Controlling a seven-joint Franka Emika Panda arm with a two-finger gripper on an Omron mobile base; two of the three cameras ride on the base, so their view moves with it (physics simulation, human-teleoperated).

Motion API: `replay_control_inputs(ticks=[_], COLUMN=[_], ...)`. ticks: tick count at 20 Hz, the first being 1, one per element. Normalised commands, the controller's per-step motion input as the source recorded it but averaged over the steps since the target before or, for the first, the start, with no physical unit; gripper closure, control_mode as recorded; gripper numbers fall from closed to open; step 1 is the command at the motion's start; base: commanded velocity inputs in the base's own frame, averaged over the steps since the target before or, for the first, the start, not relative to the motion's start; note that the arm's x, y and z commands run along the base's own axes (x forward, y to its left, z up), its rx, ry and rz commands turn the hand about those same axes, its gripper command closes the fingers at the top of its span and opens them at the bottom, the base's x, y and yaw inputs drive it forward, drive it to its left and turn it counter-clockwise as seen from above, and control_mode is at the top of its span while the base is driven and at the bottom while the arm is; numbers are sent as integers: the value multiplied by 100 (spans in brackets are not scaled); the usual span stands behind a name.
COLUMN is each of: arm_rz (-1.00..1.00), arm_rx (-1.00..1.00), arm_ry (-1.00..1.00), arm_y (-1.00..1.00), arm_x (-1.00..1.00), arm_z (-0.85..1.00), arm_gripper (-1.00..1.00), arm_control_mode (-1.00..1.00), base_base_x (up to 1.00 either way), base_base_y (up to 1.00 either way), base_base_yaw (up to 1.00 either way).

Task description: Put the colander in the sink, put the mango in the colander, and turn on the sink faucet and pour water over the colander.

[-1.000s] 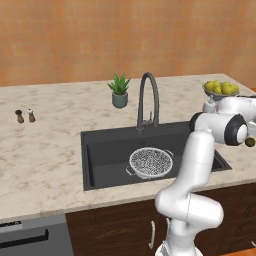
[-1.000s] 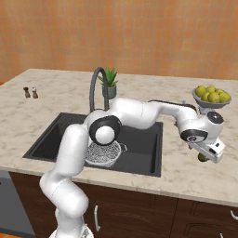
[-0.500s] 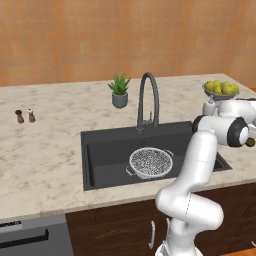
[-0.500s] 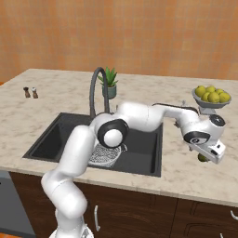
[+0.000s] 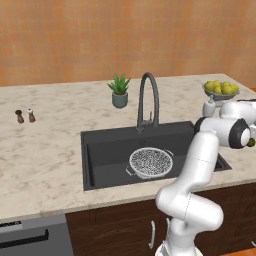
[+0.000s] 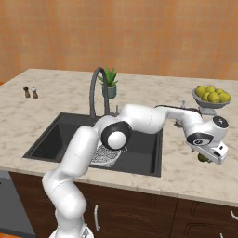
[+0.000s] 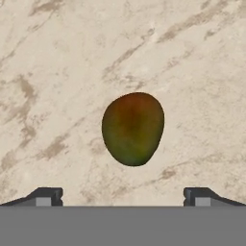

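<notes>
The mango [image 7: 133, 129], dark olive-green with a reddish top, lies on the marble counter right of the sink [image 5: 100, 150], near the counter's front edge [image 6: 202, 157]. My gripper [image 7: 123, 197] hangs just above it, open, with the fruit centred between the two fingertips and not touching them. The speckled mesh colander [image 5: 151, 162] sits upright on the sink floor, partly hidden by my arm in the right base view [image 6: 103, 157]. Behind the basin stands the dark gooseneck sink faucet [image 5: 148, 100]. The water is out of view.
A grey bowl of yellow fruits [image 5: 220, 89] stands on the counter behind the mango, with a small white object [image 5: 209, 107] beside it. A potted plant [image 5: 120, 91] is left of the faucet. Two small shakers [image 5: 25, 116] stand far left.
My hand has sunk slightly toward the mango and the elbow has shifted a little. The jaws have stayed wide, and the colander and mango have not moved.
</notes>
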Motion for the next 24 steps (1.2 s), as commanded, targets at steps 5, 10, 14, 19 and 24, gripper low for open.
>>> replay_control_inputs(ticks=[5, 10, 14, 19, 24], arm_rz=[0, 0, 0, 0, 0], arm_rx=[0, 0, 0, 0, 0], arm_ry=[1, 0, 0, 0, 0], arm_y=[-1, 0, -17, -29, -15], arm_x=[16, 20, 11, 8, 4], arm_z=[-1, -22, -25, -9, 0], arm_gripper=[-100, -100, -100, -100, -100], arm_control_mode=[-100, -100, -100, -100, -100], base_base_x=[0, 0, 0, 0, 0], base_base_y=[0, 0, 0, 0, 0], base_base_yaw=[0, 0, 0, 0, 0])
